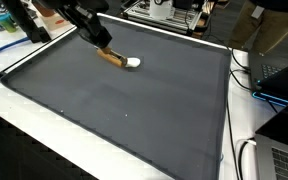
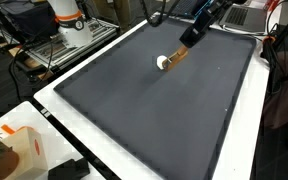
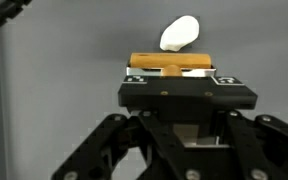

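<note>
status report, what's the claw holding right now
Claw shut on wooden-handled tool. White lump on the grey mat. Nothing seen in the way.

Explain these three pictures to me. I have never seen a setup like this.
This is a robot arm that ends in a two-fingered claw. Two pictures come from cameras standing outside the robot, looking down at the work surface from different spots. The third comes from a camera on the arm's wrist, looking along the claw. A white table carries a dark grey mat. The claw is shut on the wooden handle of a small tool beside a white lump. In the wrist view the wood shows beyond the fingers, with the white lump beyond it. Whether that end touches the mat I cannot tell.
</note>
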`<state>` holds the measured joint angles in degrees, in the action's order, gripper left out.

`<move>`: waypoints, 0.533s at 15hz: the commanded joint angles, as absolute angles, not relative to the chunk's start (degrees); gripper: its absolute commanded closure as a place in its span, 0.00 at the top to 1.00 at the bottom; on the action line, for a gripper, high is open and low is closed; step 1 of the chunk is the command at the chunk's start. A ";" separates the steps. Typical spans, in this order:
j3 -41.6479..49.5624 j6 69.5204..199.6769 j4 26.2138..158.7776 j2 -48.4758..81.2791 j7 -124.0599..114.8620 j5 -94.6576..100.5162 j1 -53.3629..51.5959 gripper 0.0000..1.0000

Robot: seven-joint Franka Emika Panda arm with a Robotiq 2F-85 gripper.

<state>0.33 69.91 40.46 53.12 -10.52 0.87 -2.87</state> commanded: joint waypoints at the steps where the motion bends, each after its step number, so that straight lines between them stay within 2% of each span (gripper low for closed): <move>1: 0.46 65.78 36.00 55.67 -10.74 1.08 -3.15 0.23; 8: 0.57 63.07 33.95 57.50 -10.92 1.13 -3.24 0.23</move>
<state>0.33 66.55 37.50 55.71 -10.52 0.87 -3.07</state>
